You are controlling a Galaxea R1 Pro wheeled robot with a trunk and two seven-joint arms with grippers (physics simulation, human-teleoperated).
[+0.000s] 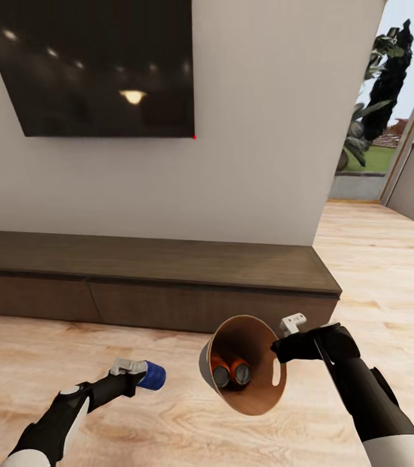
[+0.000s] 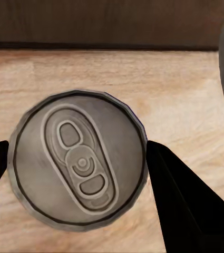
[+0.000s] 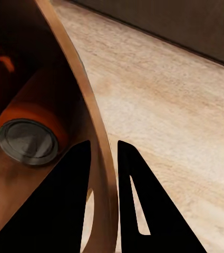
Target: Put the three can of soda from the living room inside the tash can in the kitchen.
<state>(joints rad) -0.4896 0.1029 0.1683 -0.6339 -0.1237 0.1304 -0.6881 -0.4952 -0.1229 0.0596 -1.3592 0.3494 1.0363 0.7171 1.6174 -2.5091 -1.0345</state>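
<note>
Left gripper (image 1: 143, 375) is clamped on the blue can (image 1: 153, 375), held low over the wood floor (image 1: 168, 428). In the left wrist view the silvery can top (image 2: 79, 161) sits squarely between the two black fingers (image 2: 180, 195), one on each side and touching, so the grasp looks firm.

Just beside it, toward the robot's right, the right gripper (image 1: 283, 350) pinches the rim of the trash can (image 1: 246, 337). The right wrist view has one finger (image 3: 64, 205) inside the copper wall (image 3: 98, 158) and the other outside, closed on the rim next to the slot handle. The bucket is tilted, mouth facing the camera.

Inside it lie two orange cans (image 1: 231, 371), on their sides, tops outward; one top reads clearly in the right wrist view (image 3: 27, 141).

Progress, as a judgement: two of three cans are in, and the third is in hand, near the bucket mouth but not yet inside. What is left is to drop the blue can in and then carry the bucket to the kitchen, since this is the living room.

Beyond both grippers: long low dark-wood cabinet (image 1: 155, 272) against the wall, its top bare of cans. Above it is the black television (image 1: 97, 65). Farther right, an opening with plants (image 1: 379, 97) outside.
</note>
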